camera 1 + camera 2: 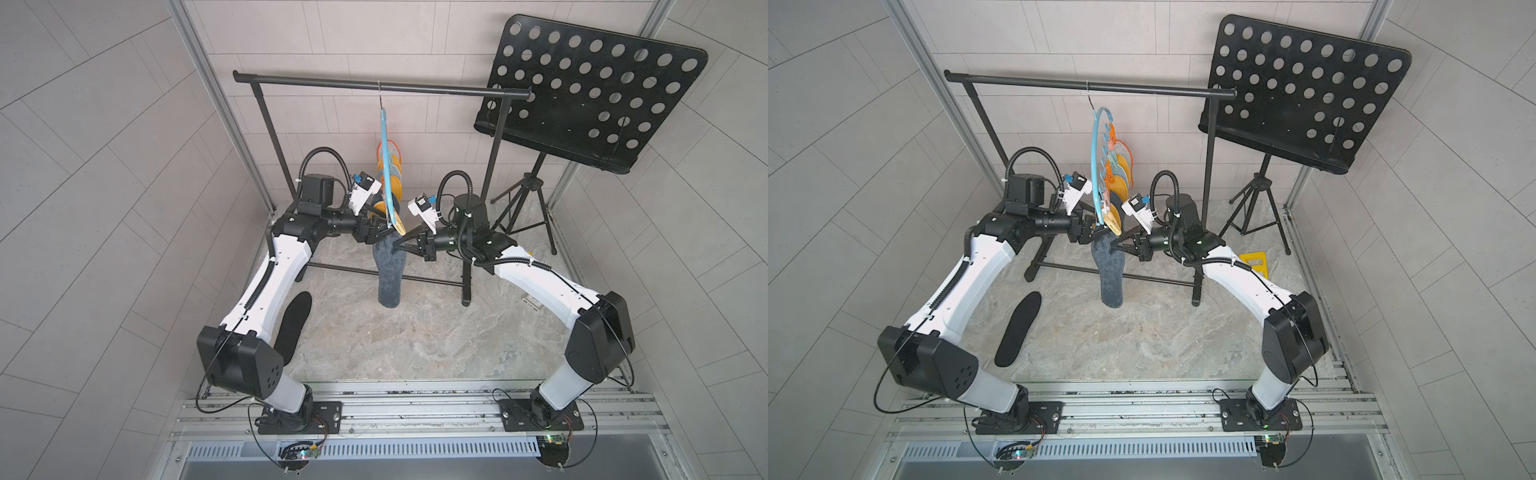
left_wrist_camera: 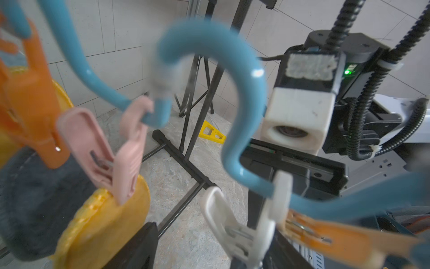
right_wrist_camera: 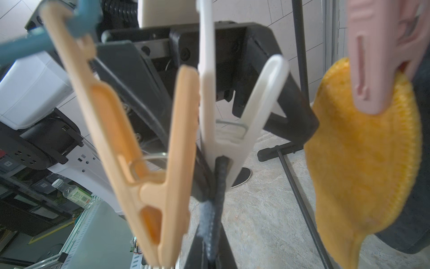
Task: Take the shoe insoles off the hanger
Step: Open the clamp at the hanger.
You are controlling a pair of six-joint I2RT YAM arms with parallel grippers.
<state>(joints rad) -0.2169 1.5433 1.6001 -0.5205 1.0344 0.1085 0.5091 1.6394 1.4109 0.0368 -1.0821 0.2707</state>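
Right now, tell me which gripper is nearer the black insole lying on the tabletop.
Left. The left gripper sits on the black insole's side of the hanging dark grey insole; the right gripper, shut on that grey insole, is on its far side.

Illumination is bright, even and diffuse in all views. In both top views, focus is sharp throughout, and shadows on the marble desk (image 1: 415,340) are faint and soft-edged. Wide-angle distortion curves the wall tiles (image 1: 104,166) toward the frame edges. In the left wrist view, the light-blue hanger (image 2: 250,93) is strongly blurred and carries a small specular highlight. In the right wrist view, the tan clip (image 3: 182,139), white clip (image 3: 207,104) and dark grey insole (image 3: 210,221) are out of focus; the desk surface behind them is sharper.
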